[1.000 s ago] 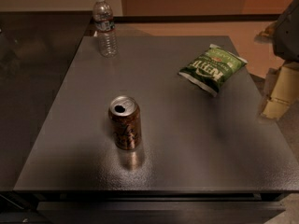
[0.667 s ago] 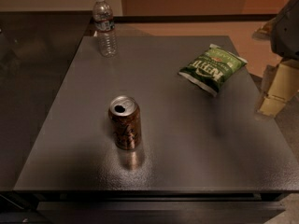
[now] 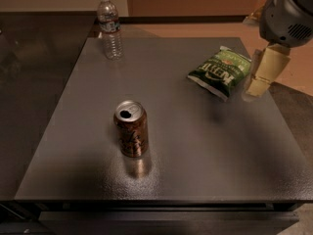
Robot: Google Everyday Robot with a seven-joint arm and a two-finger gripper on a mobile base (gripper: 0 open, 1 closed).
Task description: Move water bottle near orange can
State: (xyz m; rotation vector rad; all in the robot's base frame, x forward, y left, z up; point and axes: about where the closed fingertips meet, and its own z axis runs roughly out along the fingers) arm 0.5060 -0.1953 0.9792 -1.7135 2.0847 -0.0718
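The water bottle (image 3: 110,27) is small, clear and ribbed, with a white cap and a dark label band. It stands upright at the table's far left corner. The orange can (image 3: 131,128) is brownish-orange with a silver opened top. It stands upright in the near-middle of the table, far from the bottle. My gripper (image 3: 261,77) hangs from the grey arm (image 3: 288,11) over the table's right edge, just right of a green chip bag. It is far from both the bottle and the can, and nothing shows in it.
A green chip bag (image 3: 219,72) lies at the far right of the dark grey table (image 3: 195,151). A second dark surface (image 3: 34,82) adjoins the table on the left. Brown floor lies beyond the right edge.
My gripper and arm have moved left and farther in, from beyond the table's right edge to beside the chip bag. Bottle, can and bag have not moved.
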